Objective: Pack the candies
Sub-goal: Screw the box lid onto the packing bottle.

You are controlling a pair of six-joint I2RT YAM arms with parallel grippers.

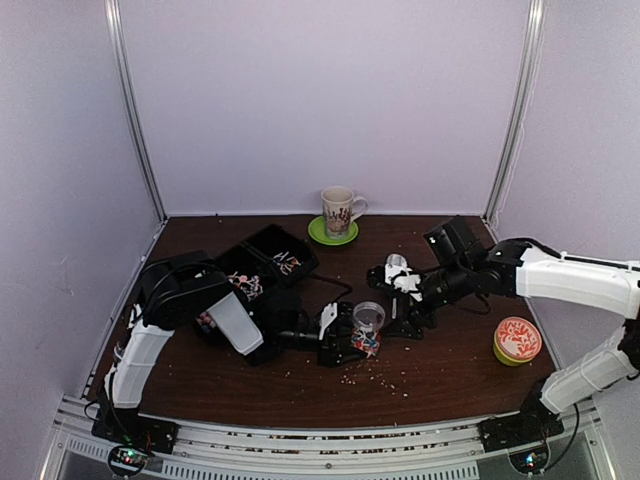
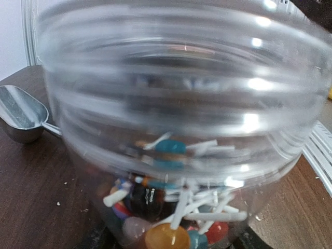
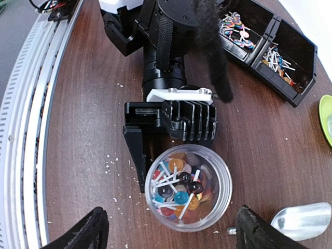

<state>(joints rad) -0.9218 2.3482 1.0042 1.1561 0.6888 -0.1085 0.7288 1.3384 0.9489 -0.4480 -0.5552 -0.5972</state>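
Candies (image 3: pixel 180 191) are seen part-filling the clear jar (image 3: pixel 220 176); more are sorted in the black bins (image 3: pixel 290 52). The jar is clamped at its side by the left gripper (image 1: pixel 358 345). The right gripper (image 3: pixel 171 231) is spread wide above it, with nothing held. The metal scoop (image 3: pixel 301 220) is laid just beside the jar. Risk: the rim gets clipped by a descending finger, the jar is tilted in the clamp, and sweets are spilled.
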